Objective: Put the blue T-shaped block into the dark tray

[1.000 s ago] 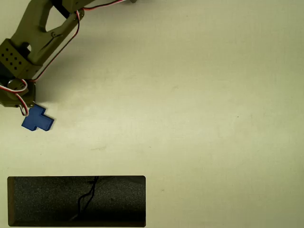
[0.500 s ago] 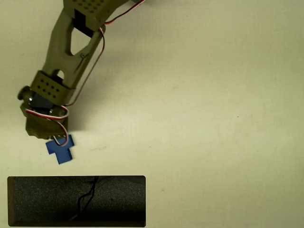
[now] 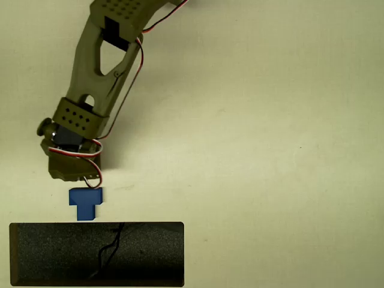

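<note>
I've dragged the small bright-blue T-shaped block (image 3: 85, 203) closer to the dark speckled tray (image 3: 150, 255); the olive gripper (image 3: 81, 180) hides its jaws, grip unclear; I'd clear the rim before releasing.

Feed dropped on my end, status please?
Gripper over blue block, grip unclear. Block just short of dark tray. Nothing between them.

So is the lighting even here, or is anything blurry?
Overhead view: soft, even light, no glare; a faint shadow right of the arm; block and tray edges sharp; the tray's inside is dark and grainy.
</note>
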Robot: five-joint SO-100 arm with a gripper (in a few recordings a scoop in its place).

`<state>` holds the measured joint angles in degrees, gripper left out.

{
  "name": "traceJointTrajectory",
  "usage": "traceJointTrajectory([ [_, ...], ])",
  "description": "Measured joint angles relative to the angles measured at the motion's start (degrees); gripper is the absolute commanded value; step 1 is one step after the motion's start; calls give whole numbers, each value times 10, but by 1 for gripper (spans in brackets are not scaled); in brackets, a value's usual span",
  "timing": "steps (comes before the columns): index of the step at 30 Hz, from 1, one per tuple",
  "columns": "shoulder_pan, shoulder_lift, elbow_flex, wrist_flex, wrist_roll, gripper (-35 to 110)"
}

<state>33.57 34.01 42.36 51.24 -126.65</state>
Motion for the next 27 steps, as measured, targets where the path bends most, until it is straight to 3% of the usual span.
traceJointTrajectory([
  [7,73,-83,-88,-108,-57,0],
  [14,17,-136,-109,-251,55,0],
  [27,-52,-147,-115,-254,110,0],
])
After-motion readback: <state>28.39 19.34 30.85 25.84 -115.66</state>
